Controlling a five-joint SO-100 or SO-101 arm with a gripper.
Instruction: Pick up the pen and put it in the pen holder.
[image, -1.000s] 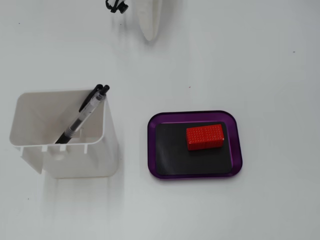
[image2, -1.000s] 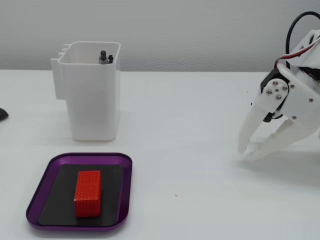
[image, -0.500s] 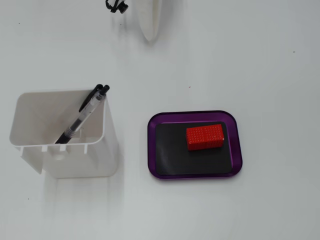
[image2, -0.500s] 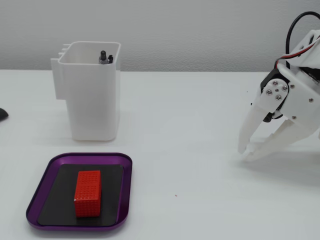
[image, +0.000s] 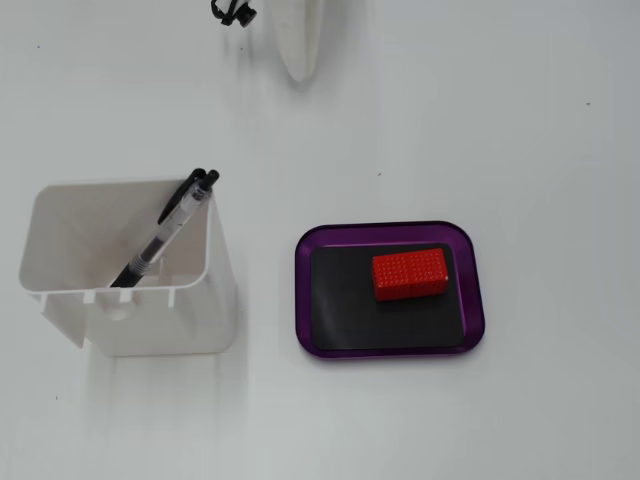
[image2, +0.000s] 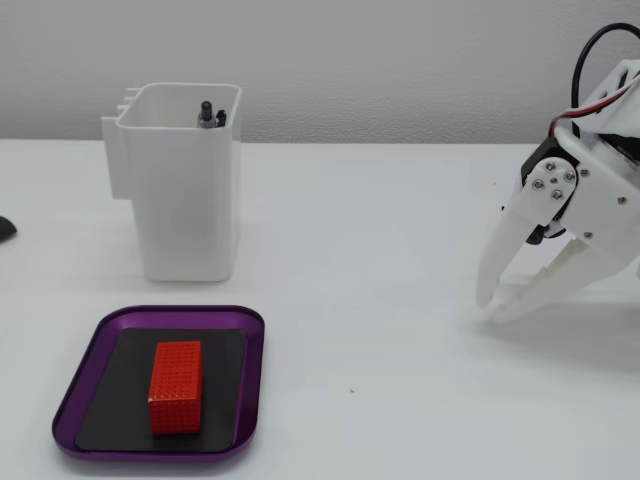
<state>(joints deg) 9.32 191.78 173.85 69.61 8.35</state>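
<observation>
- Already done, by the look: pen (image: 165, 229) leaning inside pen holder (image: 215, 300), tip down, clip end propped at the rim corner.
- Jaws (image2: 490, 305) parted, holding nothing, low over the desk (image2: 380, 250), well apart from the holder.
- Little left to spoil; only a stray sweep toward the tall, thin-walled holder likely to tip it and spill the pen.
- Purple tray (image: 304, 300) with red block (image: 410, 274) nearby, uninvolved.

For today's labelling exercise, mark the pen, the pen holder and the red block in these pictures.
pen (image: 160, 236): a fixed view from above, on the middle of its clear barrel.
pen holder (image2: 190, 200): a fixed view from the side, on its front wall.
red block (image: 410, 273): a fixed view from above, on its top face.
</observation>
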